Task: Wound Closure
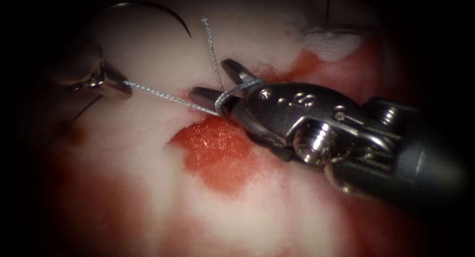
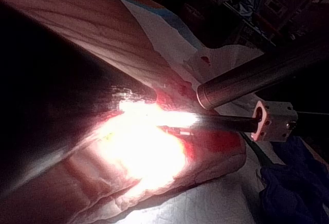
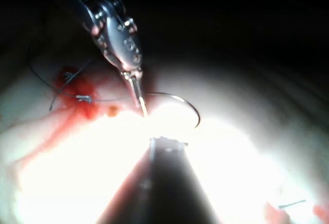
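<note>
right tool is sitting over the tissue w/ jaws parted, not clamping anything; thread is wrapping in a loop round its jaws near the hinge. one strand is running taut to the left, to the left tool, whose jaws are closing on the thread. a short free tail is sticking up from the loop, loose end at top.

needle is lying at upper left, out of the tissue, nobody holding it; its curve also showing in right wrist view.

cut w/ red fluid is gaping just below the right tool, edges still apart here. so judging by this: thread is already thru the tissue and a loop is on the right tool, but no snug knot is visible, and the cut is left to close.
</note>
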